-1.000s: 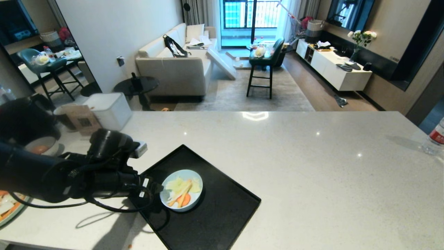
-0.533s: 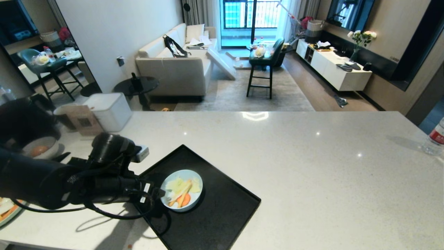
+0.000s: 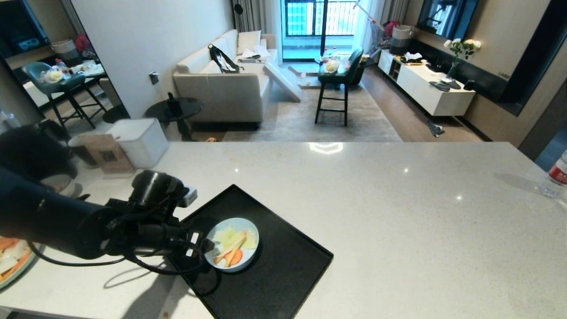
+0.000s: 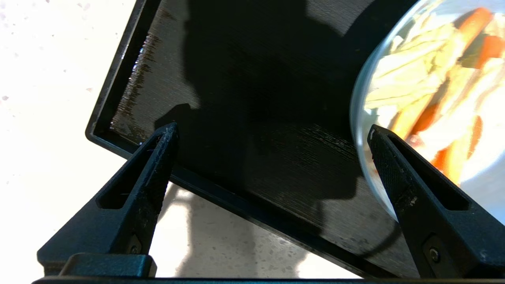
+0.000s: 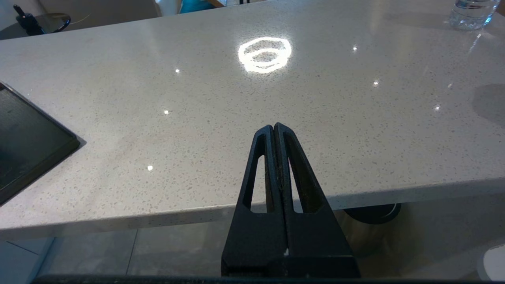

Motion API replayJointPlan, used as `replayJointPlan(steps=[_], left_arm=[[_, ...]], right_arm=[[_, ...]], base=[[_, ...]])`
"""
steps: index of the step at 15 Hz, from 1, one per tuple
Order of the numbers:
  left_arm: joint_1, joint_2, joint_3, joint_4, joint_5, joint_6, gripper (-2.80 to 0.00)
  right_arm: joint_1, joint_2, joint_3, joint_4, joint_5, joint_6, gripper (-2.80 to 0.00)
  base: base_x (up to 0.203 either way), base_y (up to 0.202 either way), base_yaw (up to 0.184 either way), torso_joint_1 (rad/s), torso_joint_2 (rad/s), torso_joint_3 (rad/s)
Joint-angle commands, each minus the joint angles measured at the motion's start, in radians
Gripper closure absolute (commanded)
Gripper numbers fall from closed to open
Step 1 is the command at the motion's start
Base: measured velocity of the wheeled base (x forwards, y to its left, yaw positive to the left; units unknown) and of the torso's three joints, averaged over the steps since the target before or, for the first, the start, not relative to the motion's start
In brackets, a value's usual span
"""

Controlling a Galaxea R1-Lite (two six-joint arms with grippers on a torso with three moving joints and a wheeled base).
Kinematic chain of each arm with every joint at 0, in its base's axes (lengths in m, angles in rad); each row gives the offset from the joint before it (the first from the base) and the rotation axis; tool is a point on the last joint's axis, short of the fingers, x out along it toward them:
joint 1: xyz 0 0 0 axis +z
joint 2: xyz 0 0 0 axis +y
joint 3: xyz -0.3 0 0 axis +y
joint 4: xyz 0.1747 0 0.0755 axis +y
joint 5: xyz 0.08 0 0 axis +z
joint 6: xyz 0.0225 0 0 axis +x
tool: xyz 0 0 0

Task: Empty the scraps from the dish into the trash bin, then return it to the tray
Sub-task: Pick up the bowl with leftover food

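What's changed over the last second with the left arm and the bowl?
The left hand has moved in along the tray toward the bowl, and its open fingers now reach the bowl's near rim without closing on it. Nothing has been taken hold of. The bowl, its scraps and the tray lie where they were. The right hand is parked shut at the counter's edge.

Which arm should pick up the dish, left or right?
Left. The left gripper is open over the tray, one finger at the dish rim. The right gripper is shut, off the counter edge.
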Motion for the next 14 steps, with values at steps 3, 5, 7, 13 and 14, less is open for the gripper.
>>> replayJointPlan(steps=[3, 5, 7, 13, 14], left_arm=[[-0.018, 0.031, -0.005, -0.006, 0.024, -0.001, -2.80], [-0.021, 0.048, -0.006, -0.030, 0.025, -0.001, -2.80], [-0.022, 0.065, -0.006, -0.070, 0.031, -0.001, -2.80], [-0.034, 0.082, -0.002, -0.107, 0.063, -0.001, 0.00], [-0.034, 0.078, 0.006, -0.107, 0.063, -0.001, 0.00]], right_arm=[[0.000, 0.000, 0.000, -0.001, -0.001, -0.001, 0.00], [0.000, 0.000, 0.000, -0.001, 0.000, -0.001, 0.00], [0.000, 0.000, 0.000, -0.001, -0.001, -0.001, 0.00], [0.000, 0.001, 0.000, -0.001, -0.001, 0.001, 0.00], [0.000, 0.000, 0.000, -0.001, -0.001, 0.001, 0.00]], base=[[0.000, 0.000, 0.000, 0.000, 0.00, 0.000], [0.000, 0.000, 0.000, 0.000, 0.00, 0.000], [0.000, 0.000, 0.000, 0.000, 0.00, 0.000], [0.000, 0.000, 0.000, 0.000, 0.00, 0.000], [0.000, 0.000, 0.000, 0.000, 0.00, 0.000]])
